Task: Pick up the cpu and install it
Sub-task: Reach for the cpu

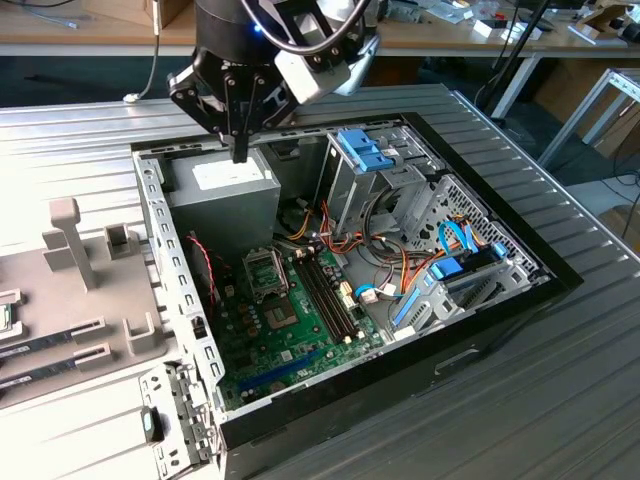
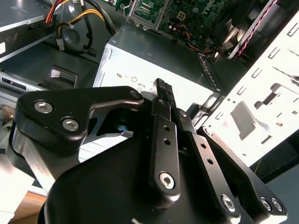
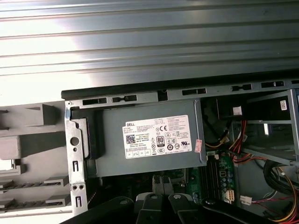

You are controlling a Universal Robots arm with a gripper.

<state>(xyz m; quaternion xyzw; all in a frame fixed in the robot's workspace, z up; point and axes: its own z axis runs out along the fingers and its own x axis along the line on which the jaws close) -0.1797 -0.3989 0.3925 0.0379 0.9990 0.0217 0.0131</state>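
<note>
The pincer (image 1: 240,150) hangs over the open computer case (image 1: 520,300), and its two black fingers (image 2: 163,100) are pressed together with nothing visible between them. Right under the tips is the grey power supply (image 1: 228,182), white label up. The pincer hovers just above the box and isn't touching it. In the first wrist view that same power supply (image 3: 149,140) sits squarely below.

Further from the pincer and deeper in the case lies the green motherboard (image 1: 300,345). The square socket frame (image 1: 268,272) is on it, well clear of the fingers.

Out past the case wall, on the exterior view's left, a grey holder (image 1: 75,245) rests on the ribbed tabletop (image 1: 560,390), with long memory sticks (image 1: 45,343) in its slots. At that holder's far end, cut by the picture's edge, sits a small flat piece with a green rim. That looks like the cpu (image 1: 6,316), well apart from the pincer.
</note>
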